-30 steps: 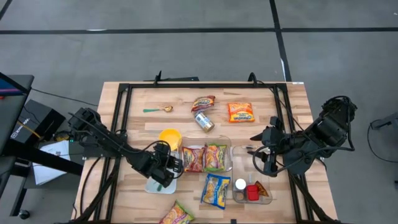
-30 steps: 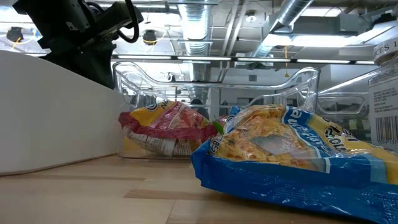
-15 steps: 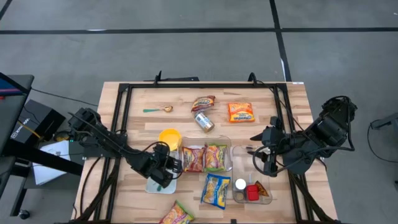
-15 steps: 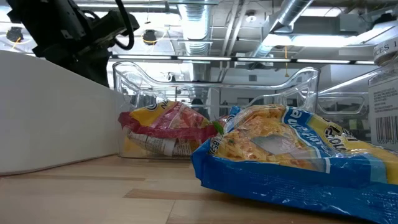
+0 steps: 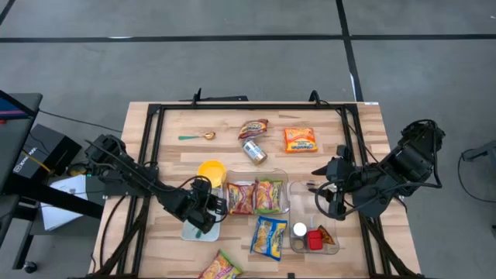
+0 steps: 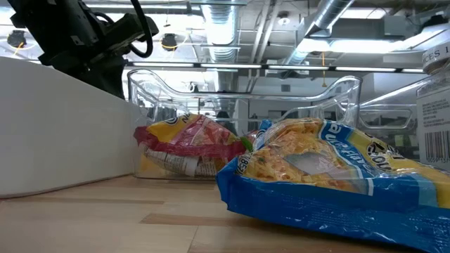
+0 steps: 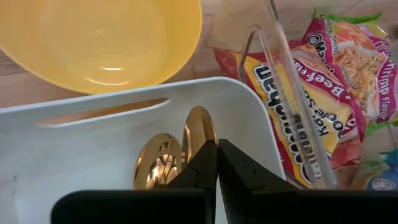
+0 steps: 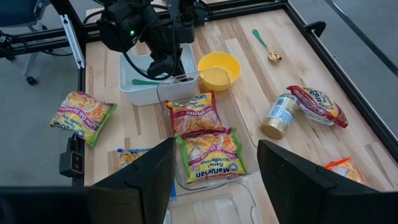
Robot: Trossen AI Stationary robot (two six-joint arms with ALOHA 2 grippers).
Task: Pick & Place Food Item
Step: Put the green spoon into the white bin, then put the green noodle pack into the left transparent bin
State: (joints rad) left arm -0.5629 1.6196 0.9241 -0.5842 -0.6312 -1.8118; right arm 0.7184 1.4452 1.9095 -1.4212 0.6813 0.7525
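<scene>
Left gripper [image 5: 203, 219]: we see it down inside the white bin [image 5: 188, 230] at the near left of the table, its fingers [image 7: 205, 163] pressed together, whether on a spoon or not we cannot tell

White bin contents: we see two gold spoon bowls [image 7: 177, 155], one lying on the floor of the bin, the other beside the closed fingertips; whether the tips touch or hold either we cannot tell

Yellow bowl [image 5: 211, 171]: we place it just beyond the far edge of the white bin, empty side up

Right gripper [image 5: 323, 203]: we find it hovering over the right side of the table, beside the clear tray, fingers [image 8: 149, 180] spread partway and holding nothing

Clear tray [image 5: 285, 180]: we see it at the table's middle, to the right of the white bin, holding two ramen packets [image 5: 255, 196] side by side

Blue noodle packet [image 5: 269, 236]: we see it lying flat on the wood, near side of the clear tray

Far items: we note a can [image 5: 254, 151], a red snack packet [image 5: 253, 128], an orange packet [image 5: 300, 139] and a green-handled spoon [image 5: 196, 136]

Near edge: we see another ramen packet [image 5: 219, 267] left of centre
</scene>
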